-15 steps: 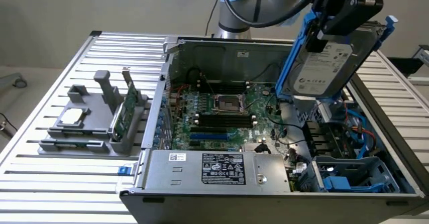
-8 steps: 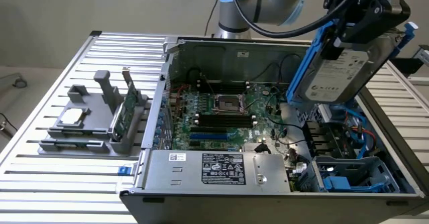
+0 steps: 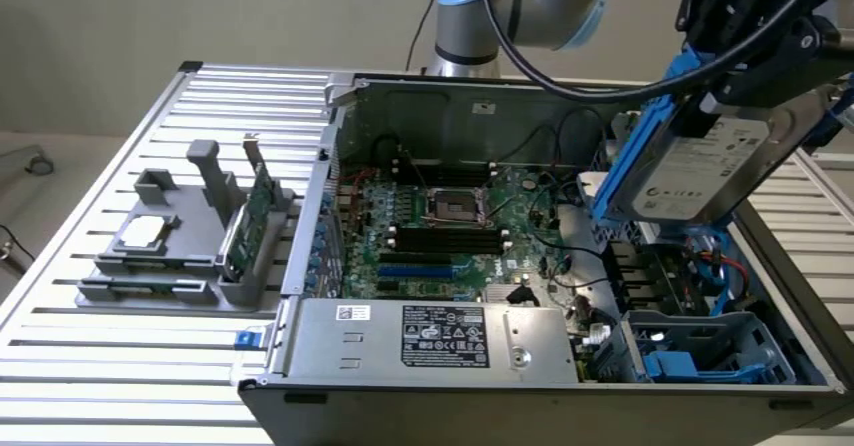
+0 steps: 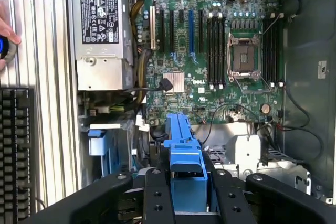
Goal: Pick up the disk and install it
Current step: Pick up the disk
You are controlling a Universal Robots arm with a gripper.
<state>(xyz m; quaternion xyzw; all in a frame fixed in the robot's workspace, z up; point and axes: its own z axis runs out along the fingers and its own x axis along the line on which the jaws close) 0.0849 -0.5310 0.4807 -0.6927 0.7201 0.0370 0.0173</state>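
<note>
As we read the exterior view from the motherboard (image 3: 441, 226) rightward, the disk (image 3: 701, 171) hung tilted above the open case (image 3: 467, 91), the gripper (image 3: 714, 101) clamped on its blue carrier; we judged it must be squared with the drive cage (image 3: 707, 341) below.

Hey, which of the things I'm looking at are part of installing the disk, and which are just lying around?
Part of the job: the disk, held by the hand; the open computer case below it.

Just lying about: the green circuit card, the silver chip, the grey stand they sit on, the keyboard.
</note>
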